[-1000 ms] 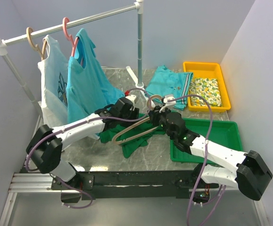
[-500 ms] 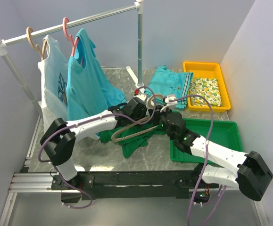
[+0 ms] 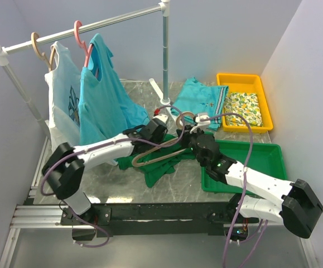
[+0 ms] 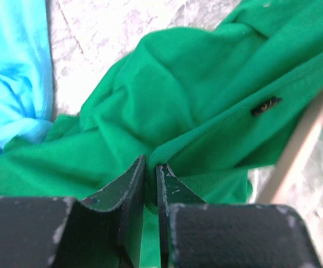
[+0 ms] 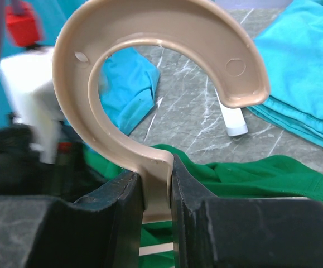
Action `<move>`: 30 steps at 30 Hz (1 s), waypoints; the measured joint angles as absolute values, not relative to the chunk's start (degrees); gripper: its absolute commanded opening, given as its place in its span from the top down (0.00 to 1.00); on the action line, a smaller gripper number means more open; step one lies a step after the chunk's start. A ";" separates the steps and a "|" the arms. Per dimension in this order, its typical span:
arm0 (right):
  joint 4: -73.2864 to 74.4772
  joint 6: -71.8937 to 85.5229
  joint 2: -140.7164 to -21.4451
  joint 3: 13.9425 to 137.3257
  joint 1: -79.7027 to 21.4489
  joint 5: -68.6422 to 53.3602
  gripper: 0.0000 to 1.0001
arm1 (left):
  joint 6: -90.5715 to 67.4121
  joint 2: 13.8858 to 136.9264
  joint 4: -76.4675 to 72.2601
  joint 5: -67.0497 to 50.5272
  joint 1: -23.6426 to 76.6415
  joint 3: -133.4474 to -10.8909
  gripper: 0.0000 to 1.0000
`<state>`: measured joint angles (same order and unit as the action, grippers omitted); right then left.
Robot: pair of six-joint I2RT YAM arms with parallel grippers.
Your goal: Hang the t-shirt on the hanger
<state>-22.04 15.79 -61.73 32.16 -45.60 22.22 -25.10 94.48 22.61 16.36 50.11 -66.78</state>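
Note:
The dark green t-shirt [image 3: 157,165] lies crumpled on the marble table between the arms; it fills the left wrist view [image 4: 206,95]. My left gripper [image 3: 157,129] is shut on its ribbed collar edge [image 4: 151,165]. The beige hanger [image 3: 150,155] lies across the shirt, its hook [image 3: 184,118] raised. My right gripper [image 3: 190,137] is shut on the hanger's neck [image 5: 157,184] just below the rounded hook [image 5: 150,50]. One hanger arm shows at the right of the left wrist view [image 4: 303,142].
A clothes rail [image 3: 83,28] at the back left carries a white printed shirt [image 3: 63,97], a turquoise shirt [image 3: 102,95] and a pink hanger [image 3: 83,39]. A folded turquoise garment [image 3: 200,100], a yellow tray [image 3: 242,100] and a green tray [image 3: 250,162] lie on the right.
My left arm reached right toward the hanger's hook, then drew back a little to the left and is shut on the shirt's collar. The right gripper kept the hanger nearly still.

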 measured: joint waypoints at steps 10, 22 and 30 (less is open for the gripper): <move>-21.71 17.10 -62.26 34.09 -46.13 27.88 1.00 | -26.50 79.40 13.47 2.68 42.87 -54.30 0.90; -20.21 13.45 -62.83 40.66 -46.37 34.17 1.00 | -29.85 67.00 11.05 0.14 40.23 -47.94 0.99; -21.43 11.88 -63.99 43.44 -46.63 33.36 1.00 | -29.71 62.85 12.10 2.00 39.92 -47.97 0.99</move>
<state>-21.43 11.88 -63.99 43.44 -46.63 33.36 -29.71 62.85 12.10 2.00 39.92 -47.97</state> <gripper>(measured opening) 0.273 0.101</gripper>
